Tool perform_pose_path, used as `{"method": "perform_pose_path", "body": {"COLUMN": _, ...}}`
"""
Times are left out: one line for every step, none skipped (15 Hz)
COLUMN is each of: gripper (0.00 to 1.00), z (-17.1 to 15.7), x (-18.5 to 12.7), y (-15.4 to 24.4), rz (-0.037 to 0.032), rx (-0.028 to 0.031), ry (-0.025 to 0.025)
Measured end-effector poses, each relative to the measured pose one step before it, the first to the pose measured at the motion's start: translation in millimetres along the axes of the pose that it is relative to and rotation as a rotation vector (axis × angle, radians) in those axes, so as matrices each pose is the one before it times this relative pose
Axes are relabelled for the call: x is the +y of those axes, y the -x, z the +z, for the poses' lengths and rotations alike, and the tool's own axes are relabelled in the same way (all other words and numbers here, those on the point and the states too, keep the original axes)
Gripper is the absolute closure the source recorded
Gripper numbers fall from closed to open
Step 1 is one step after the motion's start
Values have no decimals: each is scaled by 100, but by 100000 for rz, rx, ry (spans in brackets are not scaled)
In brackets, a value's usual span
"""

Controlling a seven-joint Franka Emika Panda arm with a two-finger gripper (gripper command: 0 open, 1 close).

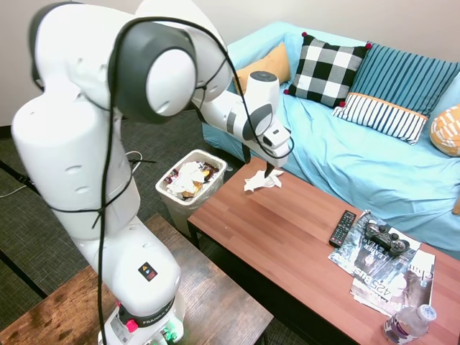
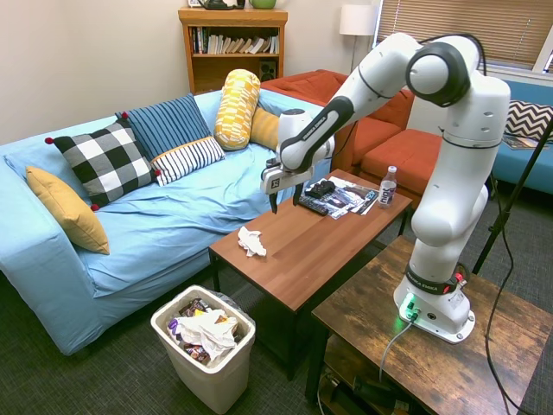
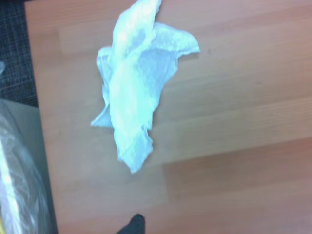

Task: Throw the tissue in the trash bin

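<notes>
The tissue (image 1: 260, 182) (image 2: 251, 242) lies crumpled and white on the wooden coffee table (image 1: 287, 230) (image 2: 320, 242), near the table end closest to the trash bin. My gripper (image 1: 259, 164) (image 2: 284, 203) hangs open a little above the table, just over and slightly to the side of the tissue away from the sofa, holding nothing. On the floor just off that table end stands the trash bin (image 1: 176, 212) (image 2: 207, 380), off-white and filled with paper and wrappers. In the wrist view the tissue (image 3: 134, 92) fills the middle, flat on the wood.
A remote (image 1: 343, 228) (image 2: 311, 206), a game controller (image 1: 384, 237), magazines (image 1: 388, 277) and a water bottle (image 1: 408, 323) (image 2: 390, 186) sit at the table's other end. The blue sofa (image 1: 359, 158) with pillows runs along the far side. A darker side table bears the arm.
</notes>
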State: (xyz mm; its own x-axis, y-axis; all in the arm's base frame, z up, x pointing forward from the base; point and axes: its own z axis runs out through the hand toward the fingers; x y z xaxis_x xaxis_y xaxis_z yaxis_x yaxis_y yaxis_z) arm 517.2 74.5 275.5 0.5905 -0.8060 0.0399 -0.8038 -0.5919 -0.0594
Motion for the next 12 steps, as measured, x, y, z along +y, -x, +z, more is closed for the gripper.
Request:
{"method": "perform_pose_path", "body": {"gripper": 0, "z": 1463, "x": -1799, "y": -546, "rz": 2199, "rx": -376, "ry": 998}}
{"method": "perform_pose_path", "body": {"gripper": 0, "z": 1486, "x": -1732, "y": -529, "rz": 1956, "rx": -409, "ry": 1266}}
{"method": "perform_pose_path", "body": {"gripper": 0, "z": 1334, "x": -1593, "y": -445, "rz": 1691, "rx": -195, "ry": 1430}}
{"method": "perform_pose_path", "body": {"gripper": 0, "z": 1301, "x": -1474, "y": -321, "rz": 1142, "rx": -175, "ry": 1524}}
{"method": "perform_pose_path", "body": {"gripper": 0, "z": 1186, "x": -1450, "y": -308, "rz": 998, "rx": -282, "ry": 1461}}
{"method": "perform_pose_path", "body": {"gripper": 0, "z": 1031, "x": -1249, "y": -289, "rz": 740, "rx": -387, "ry": 1486}}
{"method": "perform_pose_path", "body": {"gripper": 0, "z": 984, "x": -1110, "y": -280, "rz": 391, "rx": -162, "ry": 1348}}
{"method": "perform_pose_path", "body": {"gripper": 0, "z": 1086, "x": -947, "y": -256, "rz": 606, "rx": -73, "ry": 1264}}
{"method": "perform_pose_path", "body": {"gripper": 0, "z": 1145, "x": -777, "y": -191, "rz": 907, "rx": -572, "ry": 1402}}
{"method": "perform_pose_path", "body": {"gripper": 0, "z": 1142, "x": -667, "y": -104, "rz": 647, "rx": -950, "ry": 1081}}
{"method": "perform_pose_path", "body": {"gripper": 0, "z": 1124, "x": -630, "y": -67, "rz": 280, "rx": -526, "ry": 647}}
{"method": "perform_pose_path", "body": {"gripper": 0, "z": 1074, "x": -504, "y": 76, "rz": -12, "rx": -112, "ry": 618}}
